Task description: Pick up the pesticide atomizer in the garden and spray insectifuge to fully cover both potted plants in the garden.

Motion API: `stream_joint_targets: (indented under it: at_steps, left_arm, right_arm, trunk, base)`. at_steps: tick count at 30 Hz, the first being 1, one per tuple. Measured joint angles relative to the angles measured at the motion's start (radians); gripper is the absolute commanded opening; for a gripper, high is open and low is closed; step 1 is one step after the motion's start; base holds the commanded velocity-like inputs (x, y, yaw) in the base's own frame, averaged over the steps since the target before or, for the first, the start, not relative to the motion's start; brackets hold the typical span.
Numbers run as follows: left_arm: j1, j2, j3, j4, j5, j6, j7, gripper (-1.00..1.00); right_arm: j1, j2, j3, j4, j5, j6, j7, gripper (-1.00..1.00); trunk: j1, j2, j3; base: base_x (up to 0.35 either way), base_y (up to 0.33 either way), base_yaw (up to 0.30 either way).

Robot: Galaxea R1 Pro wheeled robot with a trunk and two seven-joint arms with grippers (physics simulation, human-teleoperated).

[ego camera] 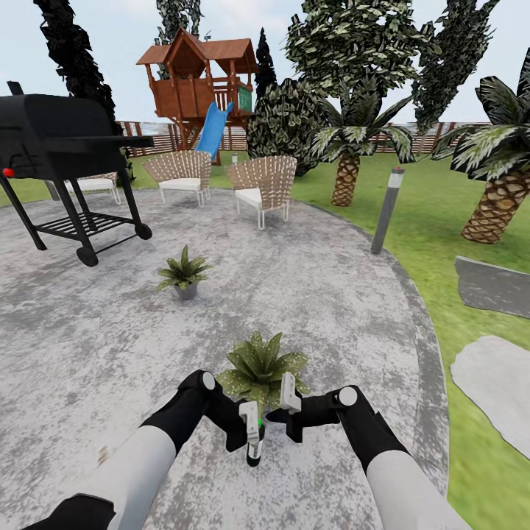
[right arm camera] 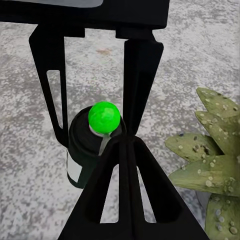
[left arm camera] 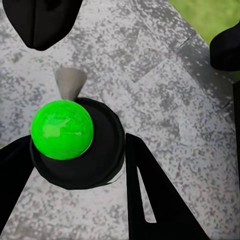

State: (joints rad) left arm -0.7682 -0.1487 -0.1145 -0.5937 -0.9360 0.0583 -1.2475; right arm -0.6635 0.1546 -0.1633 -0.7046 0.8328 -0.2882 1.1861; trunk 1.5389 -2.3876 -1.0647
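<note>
The small dark-green pesticide atomizer (ego camera: 255,442) with a bright green cap stands upright low in the head view's centre, clenched between the fingers of the left gripper (ego camera: 252,436) over the round grey mottled paving (ego camera: 96,324). In the left wrist view the black fingers (left arm camera: 150,195) flank the bottle's dark shoulder (left arm camera: 95,150). The right gripper (ego camera: 288,412) sits just beside it, fingers drawn together on nothing, touching the bottle's side in the right wrist view (right arm camera: 87,145). Just behind both grippers is the nearer potted plant (ego camera: 259,368), its broad leaves dotted with white specks of insectifuge (right arm camera: 210,165). The second potted plant (ego camera: 184,274) stands left of centre, a black grill (ego camera: 62,162) at upper left
</note>
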Motion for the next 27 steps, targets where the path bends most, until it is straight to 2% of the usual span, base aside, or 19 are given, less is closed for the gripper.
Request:
stream_joint_targets:
  at_steps: [10, 20, 24, 27]
  left_arm:
    - [0.000, -0.001, 0.000, 0.000, 0.002, 0.000, 0.000, -1.00]
    - [0.000, -0.013, 0.000, 0.001, 0.005, 0.000, 0.000, -1.00]
    - [0.000, -0.012, 0.000, 0.001, 0.046, 0.000, 0.001, -1.00]
    - [0.000, -0.012, 0.000, 0.001, 0.053, -0.001, 0.001, -1.00]
  right_arm:
    - [0.000, 0.000, 0.000, 0.001, 0.000, 0.000, -0.001, -1.00]
    - [0.000, 0.000, 0.000, 0.001, 0.000, 0.000, -0.002, -1.00]
    - [0.000, 0.000, 0.000, 0.002, 0.000, 0.000, -0.002, -1.00]
    - [0.000, 0.000, 0.000, 0.002, 0.000, 0.000, -0.002, -1.00]
  trunk:
    - [0.000, 0.000, 0.000]
    - [0.000, 0.000, 0.000]
    - [0.000, 0.000, 0.000]
    - [0.000, 0.000, 0.000]
  base:
    - [0.000, 0.000, 0.000]
    - [0.000, 0.000, 0.000]
    - [0.000, 0.000, 0.000]
    - [0.000, 0.000, 0.000]
